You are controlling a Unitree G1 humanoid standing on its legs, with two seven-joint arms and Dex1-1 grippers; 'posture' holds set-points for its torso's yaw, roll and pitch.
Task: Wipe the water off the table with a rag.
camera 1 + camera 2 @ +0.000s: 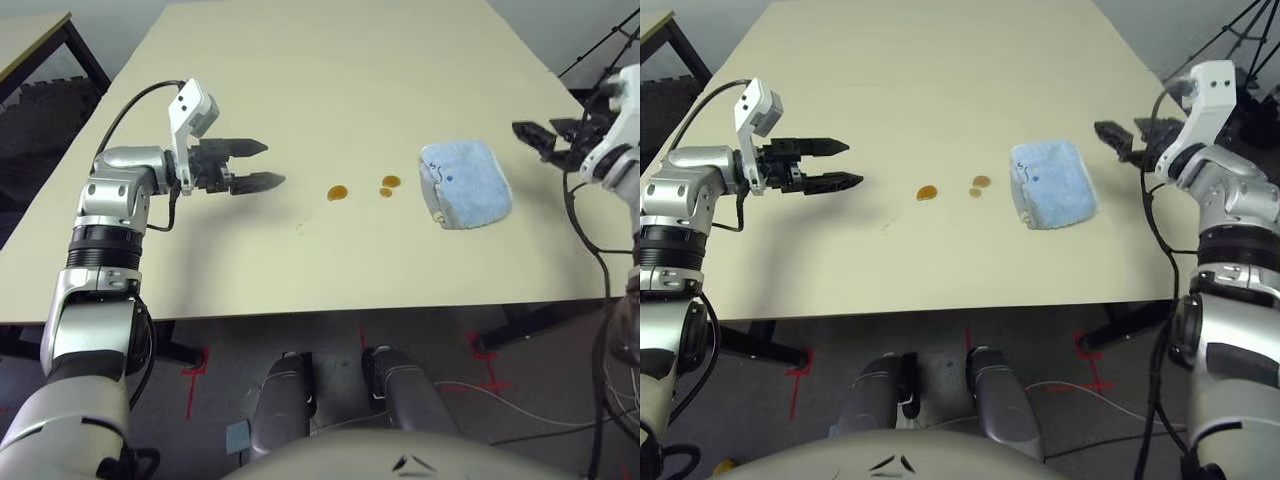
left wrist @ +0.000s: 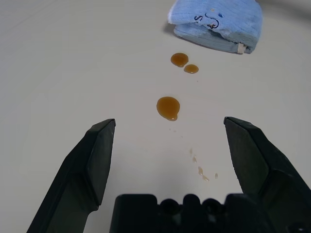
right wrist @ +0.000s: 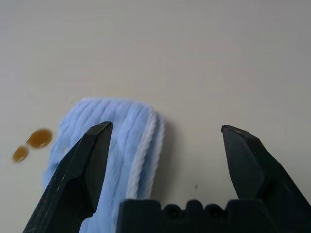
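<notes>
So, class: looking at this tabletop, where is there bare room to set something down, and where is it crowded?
Free: the far half of the table beyond everything, and the near strip along its front edge. Crowded: the middle band, where the left gripper, the water drops, the rag and the right gripper line up.

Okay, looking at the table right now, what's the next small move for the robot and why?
Probably bring the right gripper down over the rag and close its fingers on it. The rag lies untouched on the table, nearest that open gripper, and the water drops beside it are still unwiped. The left gripper holds nothing.
</notes>
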